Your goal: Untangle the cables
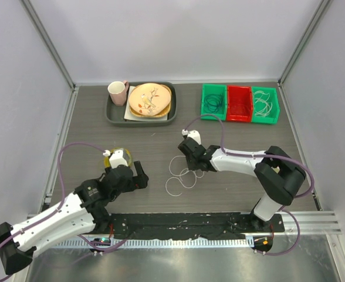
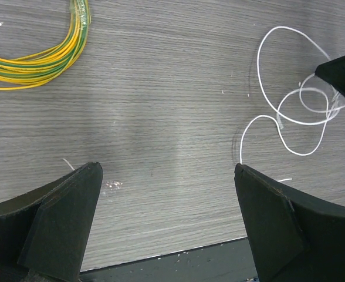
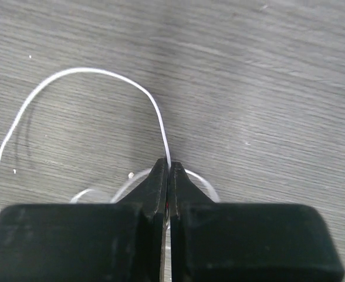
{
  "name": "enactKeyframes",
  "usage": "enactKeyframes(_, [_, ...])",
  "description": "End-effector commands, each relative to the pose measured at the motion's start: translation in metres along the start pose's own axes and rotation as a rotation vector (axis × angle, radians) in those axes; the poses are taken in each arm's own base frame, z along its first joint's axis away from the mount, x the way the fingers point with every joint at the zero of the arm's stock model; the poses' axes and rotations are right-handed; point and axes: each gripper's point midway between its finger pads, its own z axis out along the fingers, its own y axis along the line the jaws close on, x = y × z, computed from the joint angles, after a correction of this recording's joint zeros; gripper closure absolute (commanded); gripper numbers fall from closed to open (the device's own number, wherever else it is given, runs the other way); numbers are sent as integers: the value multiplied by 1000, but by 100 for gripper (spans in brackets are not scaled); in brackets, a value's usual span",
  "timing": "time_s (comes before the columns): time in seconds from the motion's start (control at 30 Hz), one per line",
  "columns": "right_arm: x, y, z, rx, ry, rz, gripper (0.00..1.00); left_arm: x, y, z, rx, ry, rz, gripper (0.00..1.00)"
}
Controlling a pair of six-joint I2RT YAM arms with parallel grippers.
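Note:
Thin white cables [image 1: 180, 175] lie in tangled loops on the wooden table between the two arms. My right gripper [image 1: 192, 167] reaches down into their right side. In the right wrist view it [image 3: 168, 167] is shut on one white cable [image 3: 102, 73], which arcs up and to the left from the closed tips. My left gripper [image 1: 143, 177] stands open just left of the loops, with only bare table between its fingers [image 2: 73, 205]. The left wrist view shows the white cables [image 2: 290, 120] at the right, with the right gripper's dark tip touching them.
A small yellow wire ring [image 2: 43, 61] lies beside the left wrist [image 1: 118, 157]. At the back right stand a green bin [image 1: 213, 101], a red bin [image 1: 239, 103] and another green bin [image 1: 264, 106] holding coiled wires. A dark tray [image 1: 111, 114] with plates and a pink cup [image 1: 118, 92] sits back centre.

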Motion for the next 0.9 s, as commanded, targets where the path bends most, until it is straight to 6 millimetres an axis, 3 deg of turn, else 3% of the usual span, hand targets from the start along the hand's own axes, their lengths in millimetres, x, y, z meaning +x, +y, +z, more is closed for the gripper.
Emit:
enactKeyframes(0.0, [-71, -6, -39, 38, -224, 46, 99, -9, -4, 0, 16, -43, -30, 0])
enactKeyframes(0.17, [-157, -31, -109, 71, -483, 133, 99, -15, -9, -2, 40, -70, -56, 0])
enactKeyframes(0.2, [-172, -48, -118, 100, -520, 168, 99, -16, -10, -3, 47, -74, -60, 0])
enactKeyframes(0.3, [-213, -73, -155, 69, -620, 222, 99, -22, -15, -4, 64, -94, -72, 0])
enactKeyframes(0.33, [-224, -95, -160, 95, -643, 245, 99, -24, -15, -3, 61, -101, -71, 0])
enactKeyframes(0.4, [-249, -116, -183, 100, -704, 268, 99, -28, -17, -4, 61, -117, -76, 0])
enactKeyframes(0.43, [-259, -142, -192, 150, -729, 300, 99, -30, -17, -4, 57, -124, -76, 0])
enactKeyframes(0.47, [-274, -156, -211, 180, -772, 309, 99, -31, -17, -4, 55, -124, -72, 0])
enactKeyframes(0.53, [-289, -186, -229, 253, -817, 353, 99, -34, -20, -4, 59, -130, -72, 0])
enactKeyframes(0.57, [-304, -208, -252, 292, -869, 376, 99, -35, -22, -3, 62, -134, -68, 0])
enactKeyframes(0.63, [-317, -229, -263, 338, -900, 399, 99, -37, -23, -2, 58, -141, -67, 0])
enactKeyframes(0.67, [-342, -260, -298, 401, -980, 445, 99, -41, -23, -1, 43, -154, -63, 0])
enactKeyframes(0.73, [-352, -290, -298, 464, -984, 474, 99, -43, -23, 1, 33, -157, -54, 0])
enactKeyframes(0.8, [-365, -316, -315, 503, -1025, 501, 99, -46, -24, 1, 26, -165, -51, 0])
enactKeyframes(0.83, [-371, -326, -300, 512, -1001, 511, 99, -46, -24, 2, 18, -163, -47, 0])
enactKeyframes(0.87, [-379, -334, -314, 511, -1033, 520, 99, -46, -25, 2, 18, -163, -46, 0])
